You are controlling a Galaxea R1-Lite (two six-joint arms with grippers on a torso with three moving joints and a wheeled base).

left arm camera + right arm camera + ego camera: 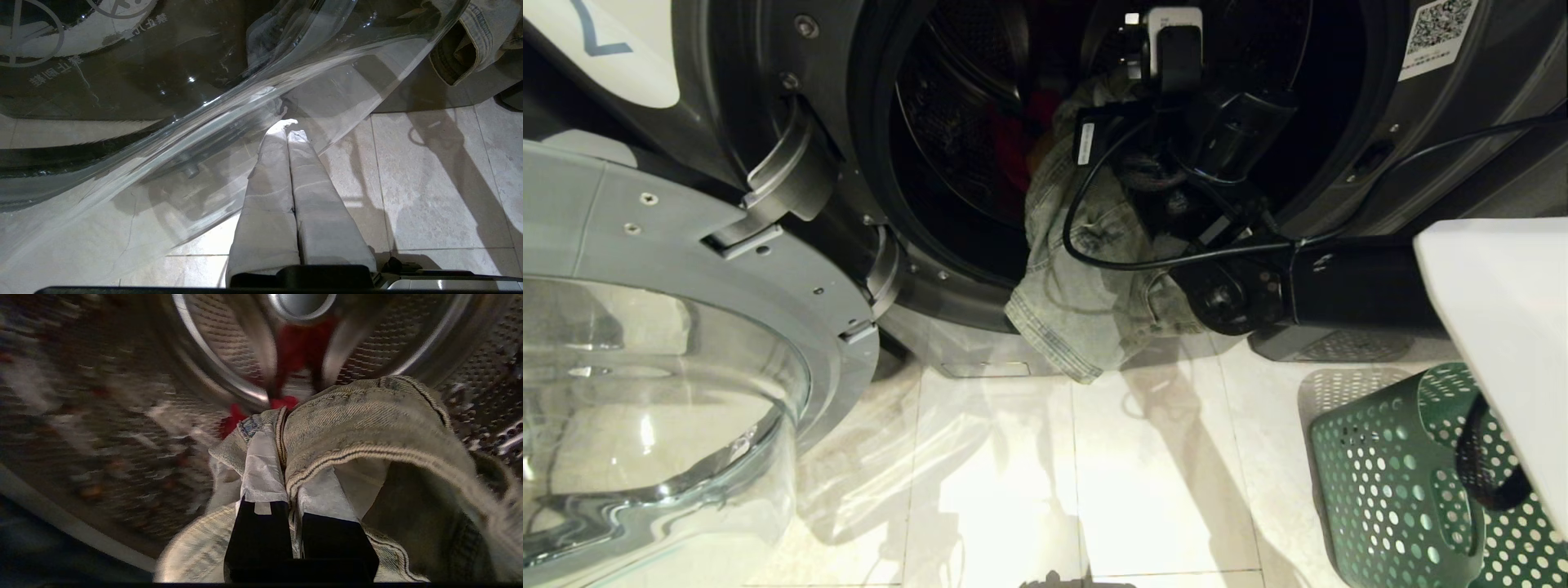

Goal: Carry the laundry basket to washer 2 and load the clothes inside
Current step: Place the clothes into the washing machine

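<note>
Washer 2's drum (947,106) stands open, and a blue numeral (596,33) partly shows on its front. My right arm (1233,131) reaches into the opening. In the right wrist view my right gripper (282,428) is shut on the waistband of faded jeans (367,412), inside the steel drum (229,347). A red garment (300,347) lies deeper in. One leg of the jeans (1086,310) still hangs out over the door sill toward the floor. The green laundry basket (1396,465) sits on the tiles at the lower right. My left gripper (289,127) is shut and empty, low over the floor.
The washer door (645,367) is swung open on the left, and its glass bowl (204,122) sits close to my left gripper. A black cable (1094,245) loops across the jeans. My white body panel (1503,327) overhangs the basket. Pale floor tiles (1013,490) lie in front.
</note>
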